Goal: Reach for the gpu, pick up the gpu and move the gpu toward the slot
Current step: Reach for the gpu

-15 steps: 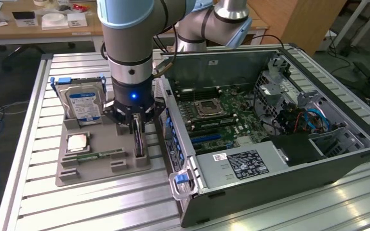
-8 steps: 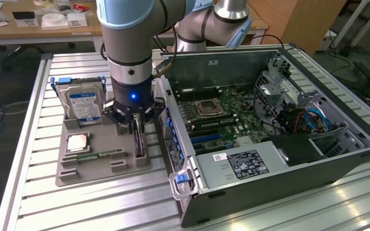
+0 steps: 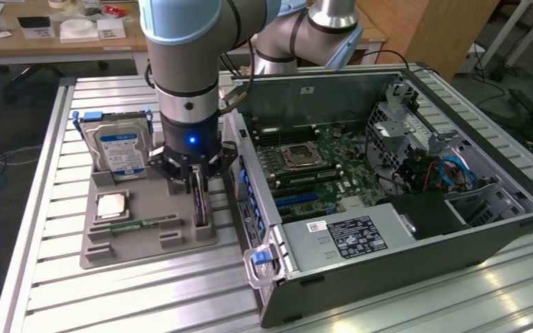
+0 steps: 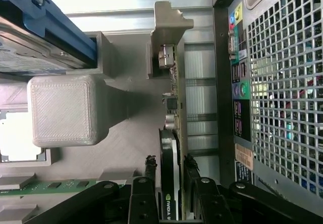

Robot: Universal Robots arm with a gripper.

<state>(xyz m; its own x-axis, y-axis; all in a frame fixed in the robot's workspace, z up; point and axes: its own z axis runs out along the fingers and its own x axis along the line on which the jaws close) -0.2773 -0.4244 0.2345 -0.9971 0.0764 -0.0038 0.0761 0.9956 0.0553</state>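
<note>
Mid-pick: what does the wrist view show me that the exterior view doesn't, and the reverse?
The wrist view adds the metal end bracket and logo of the graphics card, plus the computer case from behind with its rear ports. The exterior view adds the open case interior with its motherboard and blue cables, and the robot arm. Both share the gripper at the edge-on graphics card, the blue-framed hard drive and the memory stick.

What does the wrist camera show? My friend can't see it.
A black gripper is right at the gpu, a thin green card with a black cooler and silvery end bracket, standing edge-on in a grey plastic holder. A mesh-sided computer case is beside it.
</note>
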